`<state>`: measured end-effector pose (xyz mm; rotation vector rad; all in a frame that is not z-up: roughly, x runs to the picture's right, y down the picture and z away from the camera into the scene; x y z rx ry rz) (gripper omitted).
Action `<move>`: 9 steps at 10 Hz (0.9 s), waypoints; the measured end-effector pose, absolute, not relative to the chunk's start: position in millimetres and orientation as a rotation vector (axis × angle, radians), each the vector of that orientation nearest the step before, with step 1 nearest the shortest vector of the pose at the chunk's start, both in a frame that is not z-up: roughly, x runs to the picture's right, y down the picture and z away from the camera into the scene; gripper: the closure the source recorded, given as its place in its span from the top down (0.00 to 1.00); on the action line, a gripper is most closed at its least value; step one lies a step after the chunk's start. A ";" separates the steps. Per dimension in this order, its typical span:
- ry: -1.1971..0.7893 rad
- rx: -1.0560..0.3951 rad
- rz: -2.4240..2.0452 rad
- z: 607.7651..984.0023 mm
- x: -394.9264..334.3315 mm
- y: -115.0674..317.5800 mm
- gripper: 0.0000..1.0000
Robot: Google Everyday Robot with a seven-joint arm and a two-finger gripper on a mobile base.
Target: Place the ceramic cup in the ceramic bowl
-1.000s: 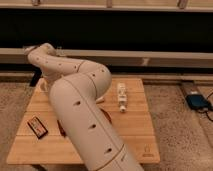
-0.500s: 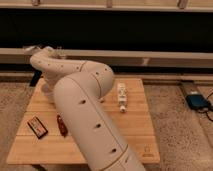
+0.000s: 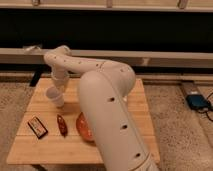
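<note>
The white ceramic cup (image 3: 54,98) hangs tilted just over the left part of the wooden table (image 3: 107,146). My gripper (image 3: 57,90) reaches down from the white arm and is shut on the cup's top. The orange-red ceramic bowl (image 3: 83,128) sits to the right of the cup and nearer the front. Only the bowl's left edge shows, because the thick arm segment covers the rest.
A small dark red oblong item (image 3: 62,125) lies just left of the bowl. A dark flat packet (image 3: 37,126) lies near the table's left edge. A blue device (image 3: 198,101) with a cable sits on the floor at right. A dark wall with a rail runs behind the table.
The gripper has shut on the cup after shifting a little sideways. The arm now covers less of the table's middle and more of its right side.
</note>
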<state>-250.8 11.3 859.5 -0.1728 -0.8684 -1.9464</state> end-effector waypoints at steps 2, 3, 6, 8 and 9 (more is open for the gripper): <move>-0.918 -0.125 -1.896 838.2 -222.8 5.8 0.00; -0.929 -0.103 -1.877 828.2 -213.1 0.6 0.00; -0.962 -0.061 -1.862 817.5 -203.3 -0.2 0.00; -0.965 -0.052 -1.865 818.3 -204.6 0.5 0.00; -0.968 -0.049 -1.871 818.0 -206.9 1.5 0.00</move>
